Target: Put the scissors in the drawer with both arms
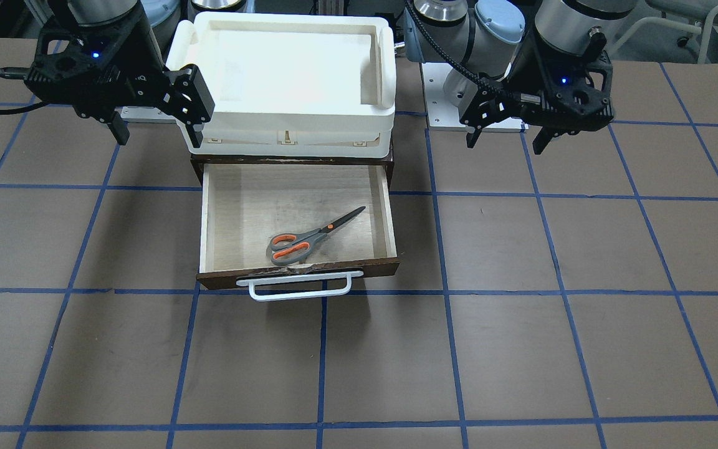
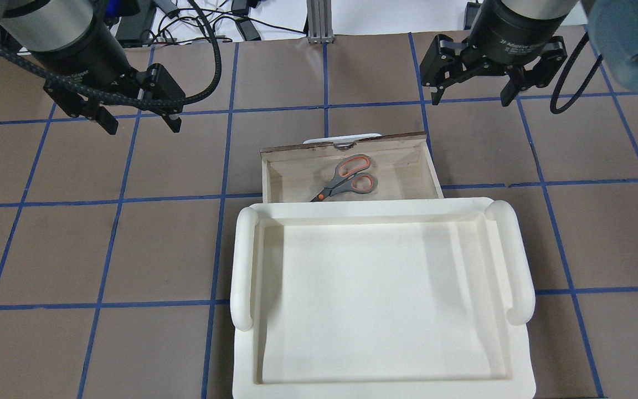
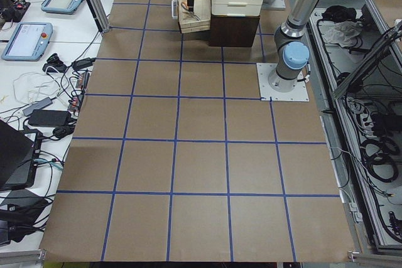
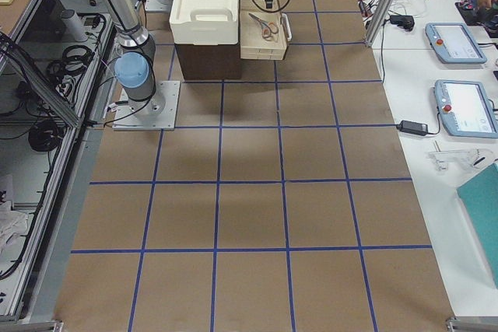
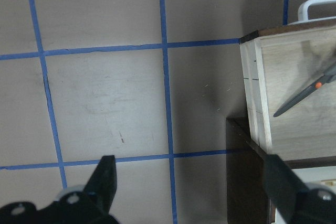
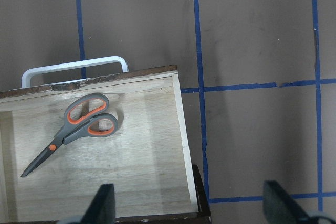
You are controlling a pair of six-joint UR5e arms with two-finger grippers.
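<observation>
**Tabletop** (image 1: 521,349): brown surface ruled into squares by blue tape; both arms hang above it, one to each side of the furniture.

**White bin** (image 2: 247,266): open-topped, nothing in it, set on top of the dark brown cabinet (image 4: 206,60).

**Drawer** (image 1: 390,212): stands out from the cabinet beneath the bin, its pale plywood floor exposed. The white bar handle (image 1: 300,288) is on the front panel, on the side away from the robot.

**Left end effector** (image 1: 507,142): raised over bare tabletop beside the drawer, fingers spread apart, holding nothing.

**Right end effector** (image 1: 156,134): raised on the drawer's other side, fingers likewise spread and unloaded.

**Scissors** (image 1: 309,240): lie flat on the drawer floor with blades together. The orange-lined loops are just behind the front panel, and the tips point diagonally back toward the cabinet.

*Stage:* the placing step appears done, since the scissors rest inside and neither end effector touches them. What plausibly remains is closing the drawer. That would call for one end effector to descend to the front panel or handle and push squarely toward the cabinet, while the other stays clear of the drawer's path.
</observation>
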